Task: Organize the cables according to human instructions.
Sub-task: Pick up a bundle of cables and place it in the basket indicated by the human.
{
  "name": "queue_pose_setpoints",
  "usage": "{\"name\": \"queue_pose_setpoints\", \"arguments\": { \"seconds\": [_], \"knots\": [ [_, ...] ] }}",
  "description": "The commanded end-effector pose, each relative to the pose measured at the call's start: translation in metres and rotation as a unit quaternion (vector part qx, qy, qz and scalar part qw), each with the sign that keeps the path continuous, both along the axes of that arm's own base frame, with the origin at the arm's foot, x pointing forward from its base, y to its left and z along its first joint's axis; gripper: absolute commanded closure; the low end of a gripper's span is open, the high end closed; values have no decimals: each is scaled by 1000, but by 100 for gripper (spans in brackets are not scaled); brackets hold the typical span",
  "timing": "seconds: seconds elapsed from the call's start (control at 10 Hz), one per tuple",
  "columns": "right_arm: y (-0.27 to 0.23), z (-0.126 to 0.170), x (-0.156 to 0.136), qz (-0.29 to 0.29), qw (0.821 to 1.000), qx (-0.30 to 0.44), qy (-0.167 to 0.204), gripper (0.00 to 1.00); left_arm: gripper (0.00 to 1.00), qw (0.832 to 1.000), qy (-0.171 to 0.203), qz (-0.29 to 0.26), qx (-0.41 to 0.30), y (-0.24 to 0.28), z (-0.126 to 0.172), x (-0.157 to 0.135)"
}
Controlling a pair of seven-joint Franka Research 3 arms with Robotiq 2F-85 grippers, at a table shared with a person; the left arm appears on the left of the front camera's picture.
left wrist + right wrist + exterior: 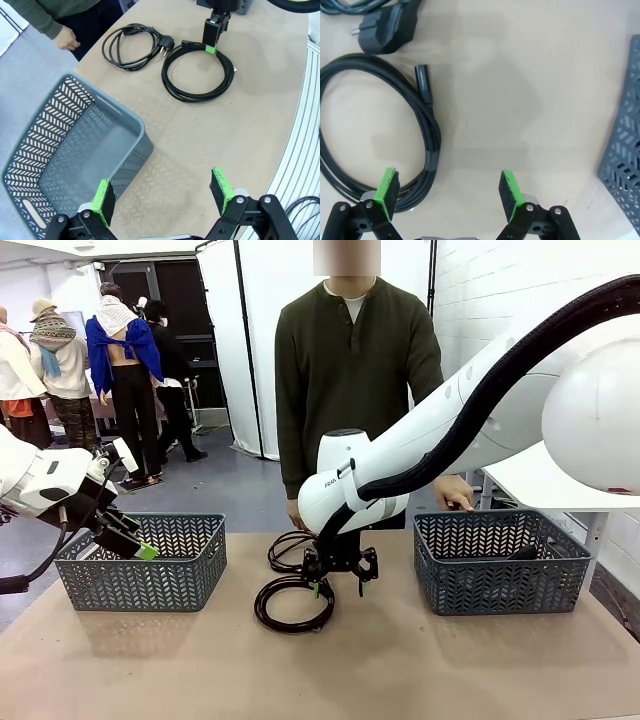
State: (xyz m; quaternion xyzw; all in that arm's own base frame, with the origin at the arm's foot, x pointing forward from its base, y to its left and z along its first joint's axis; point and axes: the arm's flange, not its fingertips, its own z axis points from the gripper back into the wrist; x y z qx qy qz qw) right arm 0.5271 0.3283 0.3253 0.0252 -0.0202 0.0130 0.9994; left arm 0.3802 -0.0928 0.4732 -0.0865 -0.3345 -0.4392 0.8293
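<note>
Right pincer is released, its green pads spread wide just above the brown table top; the strands of the nearer coiled thin black cable pass just inside one pad, bare table lies under the other, and nothing is grasped. From the front that coil sits at 7 o'clock of this pincer; a second coiled black cable with a two-pin plug lies just beside it at 11 o'clock. Left pincer is likewise released and holds nothing; it hangs over the near rim of the left grey plastic lattice basket. A matching right grey lattice basket stands at 3 o'clock of the coils, with the person's hand at its far rim; a dark shape inside may be a cable, but I cannot tell. I judge the sorting partly done at best: two coils on the table await baskets; picking up the nearer one looks like the step in hand.
</note>
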Motion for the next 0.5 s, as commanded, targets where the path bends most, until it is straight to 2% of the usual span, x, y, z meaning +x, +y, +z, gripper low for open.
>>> {"name": "queue_pose_setpoints", "arguments": {
  "seconds": [0.0,0.4],
  "knots": [
    [7,-6,9,-21,1000,-18,-11,0,0,1000,0,0,-4,2,-2,2],
    [6,-18,17,-29,999,-30,-8,0,0,1000,0,0,-4,2,-2,2]
  ]
}}
